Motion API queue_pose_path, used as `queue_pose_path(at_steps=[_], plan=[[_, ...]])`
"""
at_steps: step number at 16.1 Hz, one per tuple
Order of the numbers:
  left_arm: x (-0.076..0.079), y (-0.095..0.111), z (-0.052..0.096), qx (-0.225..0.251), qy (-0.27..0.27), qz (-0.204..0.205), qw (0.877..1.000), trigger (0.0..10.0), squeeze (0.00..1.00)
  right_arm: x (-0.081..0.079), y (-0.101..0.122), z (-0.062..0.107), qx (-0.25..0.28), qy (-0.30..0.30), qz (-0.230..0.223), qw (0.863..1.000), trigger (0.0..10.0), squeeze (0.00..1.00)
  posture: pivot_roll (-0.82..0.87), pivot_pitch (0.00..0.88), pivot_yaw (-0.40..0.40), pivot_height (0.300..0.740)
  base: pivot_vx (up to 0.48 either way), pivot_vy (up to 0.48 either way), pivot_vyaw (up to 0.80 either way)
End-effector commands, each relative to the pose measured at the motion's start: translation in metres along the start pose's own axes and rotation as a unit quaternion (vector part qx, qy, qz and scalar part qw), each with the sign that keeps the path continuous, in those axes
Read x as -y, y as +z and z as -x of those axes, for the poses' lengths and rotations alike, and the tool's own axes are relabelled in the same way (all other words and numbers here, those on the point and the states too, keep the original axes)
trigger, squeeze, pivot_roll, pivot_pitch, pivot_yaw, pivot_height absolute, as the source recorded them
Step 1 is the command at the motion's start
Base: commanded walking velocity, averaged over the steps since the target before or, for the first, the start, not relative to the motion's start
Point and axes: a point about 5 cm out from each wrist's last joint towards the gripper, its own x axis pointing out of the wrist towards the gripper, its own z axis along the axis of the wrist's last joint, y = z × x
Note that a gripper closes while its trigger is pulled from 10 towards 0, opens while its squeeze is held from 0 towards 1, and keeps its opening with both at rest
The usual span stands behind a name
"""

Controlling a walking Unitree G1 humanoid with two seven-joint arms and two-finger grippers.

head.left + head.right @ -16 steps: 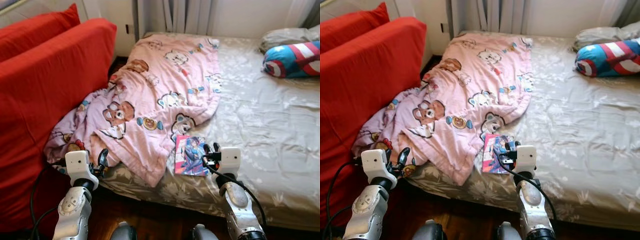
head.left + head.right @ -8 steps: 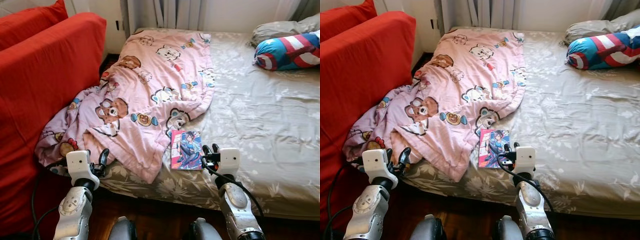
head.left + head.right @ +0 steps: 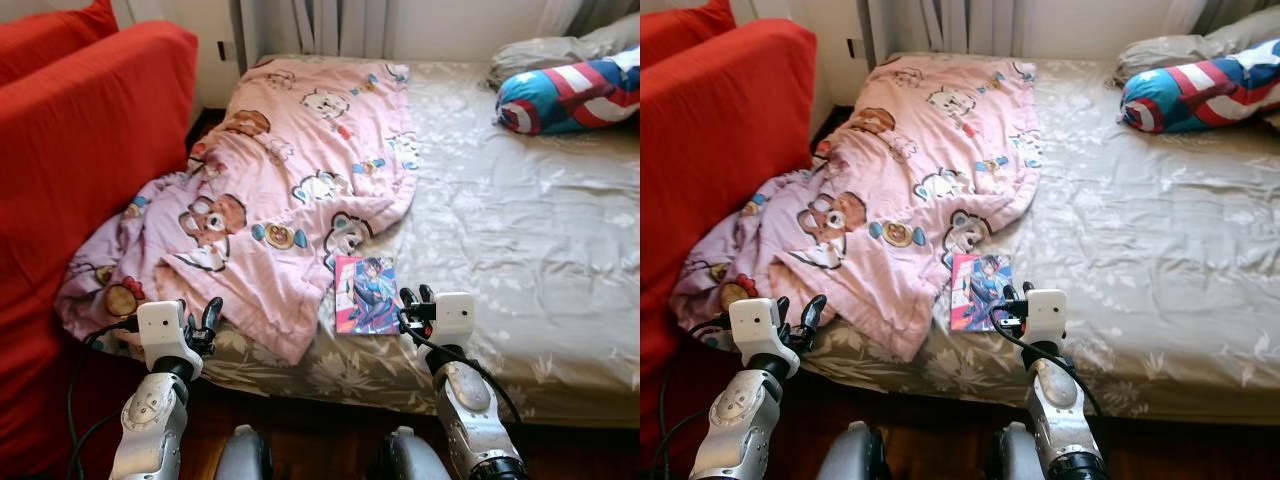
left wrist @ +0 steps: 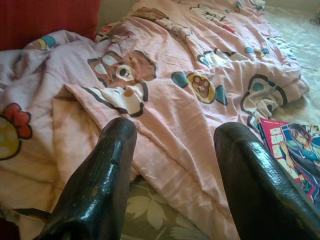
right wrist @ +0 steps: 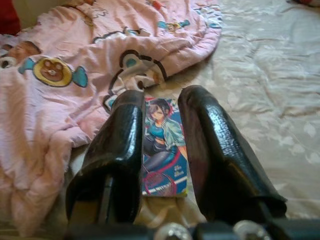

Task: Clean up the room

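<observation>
Left eye view gives you the bed (image 3: 560, 250), covered in a beige leaf-print sheet, with a red sofa (image 3: 80, 150) standing against its left side. A pink blanket (image 3: 300, 170) printed with cartoon bears lies crumpled over the left half of the bed, and its lower end spills over the bed's near edge and left corner. A book (image 3: 365, 294) with a drawn figure on its cover lies flat near the near edge of the bed, just beside the blanket's right hem; you cannot tell whether the two touch. At the far right corner of the bed you see a blue, red and white striped pillow (image 3: 575, 90) with a grey pillow (image 3: 545, 55) behind it.

Your right gripper (image 3: 414, 300) hovers at the near edge of the bed, just beside the book's right side, and the right wrist view shows its fingers (image 5: 120, 150) apart with the book seen between them. Your left gripper (image 3: 197, 318) sits at the near edge by the blanket's hanging end, and the left wrist view shows its fingers (image 4: 100, 175) spread wide, holding nothing.
</observation>
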Motion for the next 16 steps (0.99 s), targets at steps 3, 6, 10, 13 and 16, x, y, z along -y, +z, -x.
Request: queue_pose_path(at_steps=[3, 6, 10, 13, 16], plan=[[0.0010, -0.0013, 0.0021, -0.006, -0.004, -0.003, 1.000, 10.0, 0.00, 0.0016, -0.0069, 0.0028, -0.011, -0.001, -0.007, 1.000, 10.0, 0.00, 0.00, 0.146, 0.020, 0.627, 0.000, 0.000, 0.00], [0.0041, -0.0011, 0.0019, -0.006, -0.010, -0.006, 1.000, 10.0, 0.00, 0.0022, -0.0083, 0.0021, -0.015, -0.002, -0.009, 1.000, 10.0, 0.00, 0.00, 0.147, 0.020, 0.627, 0.000, 0.000, 0.00], [0.0057, -0.0011, 0.0020, -0.007, -0.013, -0.006, 1.000, 10.0, 0.00, 0.0024, -0.0093, 0.0016, -0.017, -0.002, -0.012, 1.000, 10.0, 0.00, 0.00, 0.148, 0.022, 0.627, 0.000, 0.000, 0.00], [0.0069, -0.0014, 0.0017, -0.007, -0.014, -0.007, 1.000, 10.0, 0.00, 0.0024, -0.0097, 0.0013, -0.018, -0.003, -0.013, 1.000, 10.0, 0.00, 0.00, 0.147, 0.022, 0.627, 0.000, 0.000, 0.00], [0.0087, -0.0024, 0.0017, -0.010, -0.017, -0.005, 1.000, 10.0, 0.00, 0.0021, -0.0104, 0.0011, -0.019, -0.003, -0.014, 1.000, 10.0, 0.00, 0.00, 0.148, 0.023, 0.627, 0.000, 0.000, 0.00]])
